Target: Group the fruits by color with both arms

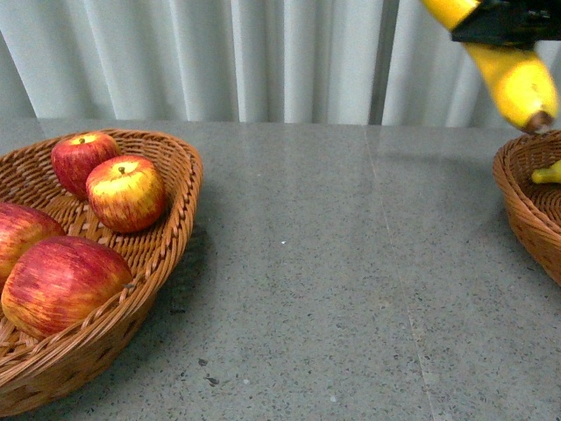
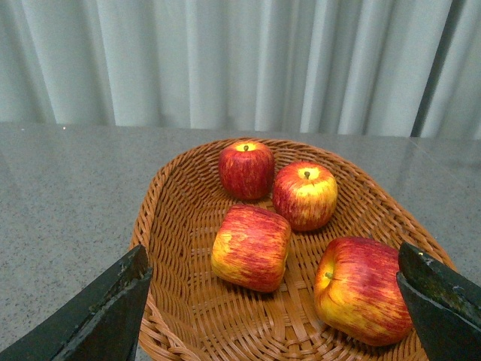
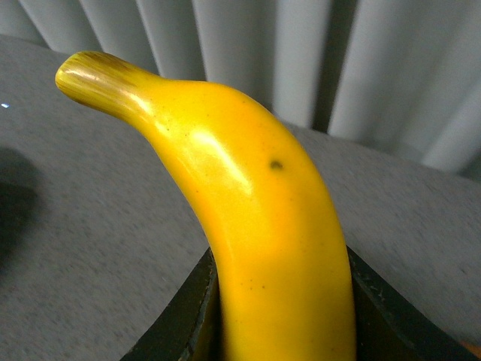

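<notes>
Several red apples with yellow streaks, one of them (image 1: 125,192), lie in a wicker basket (image 1: 175,230) at the left. The left wrist view shows the same apples, such as the nearest one (image 2: 363,289), in that basket (image 2: 176,226). My left gripper (image 2: 274,304) is open and empty just above the basket's near rim. My right gripper (image 1: 504,24) is shut on a yellow banana (image 1: 517,83) and holds it in the air over a second wicker basket (image 1: 517,206) at the right. The right wrist view shows the banana (image 3: 255,226) squeezed between my black fingers (image 3: 184,316).
The yellow tip of another banana (image 1: 545,174) lies in the right basket. A grey speckled tabletop (image 1: 333,281) stretches between the two baskets. A pale pleated curtain (image 1: 263,57) hangs behind the table.
</notes>
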Controlling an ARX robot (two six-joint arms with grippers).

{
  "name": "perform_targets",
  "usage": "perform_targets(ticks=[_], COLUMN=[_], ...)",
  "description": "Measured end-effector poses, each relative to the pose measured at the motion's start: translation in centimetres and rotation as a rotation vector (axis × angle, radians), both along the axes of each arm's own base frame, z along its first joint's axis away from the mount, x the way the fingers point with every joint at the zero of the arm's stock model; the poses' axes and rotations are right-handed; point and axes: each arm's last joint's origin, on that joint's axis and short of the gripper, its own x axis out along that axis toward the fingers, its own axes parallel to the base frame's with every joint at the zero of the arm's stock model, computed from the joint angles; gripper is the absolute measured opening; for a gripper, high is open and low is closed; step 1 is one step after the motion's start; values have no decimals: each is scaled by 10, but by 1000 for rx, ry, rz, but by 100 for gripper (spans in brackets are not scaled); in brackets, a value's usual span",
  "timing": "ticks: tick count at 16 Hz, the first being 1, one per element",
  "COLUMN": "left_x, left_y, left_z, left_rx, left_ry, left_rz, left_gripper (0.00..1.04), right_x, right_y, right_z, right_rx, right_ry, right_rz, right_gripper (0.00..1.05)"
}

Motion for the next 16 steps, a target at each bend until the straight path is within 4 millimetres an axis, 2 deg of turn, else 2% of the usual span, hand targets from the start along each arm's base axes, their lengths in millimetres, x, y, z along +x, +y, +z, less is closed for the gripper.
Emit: perform_targets(ticks=[4, 5, 6, 7, 9, 12, 14, 16], left_x=[0, 0, 0, 0, 0, 0, 0, 0], left_y=[0, 0, 0, 0, 0, 0, 0, 0], left_z=[0, 0, 0, 0, 0, 0, 0, 0], left_rx=[0, 0, 0, 0, 0, 0, 0, 0], left_ry=[0, 0, 0, 0, 0, 0, 0, 0], left_rz=[0, 0, 0, 0, 0, 0, 0, 0], left_gripper=[98, 98, 98, 98, 98, 98, 98, 98], right_x=[-6, -10, -25, -53, -66, -76, -79, -84], right_y=[-16, -26, -62, -88, -101, -110, -109, -106], right_z=[-7, -12, -25, -26, -25, -40, -41, -29], right_rx=[-14, -30, -89, -158, -187, -242, -249, -236], right_ry=[21, 31, 45, 53, 61, 108, 111, 65], right_rz=[-25, -39, -93, -100, -104, -96, -65, -38], right_gripper=[37, 37, 37, 37, 37, 37, 58, 80])
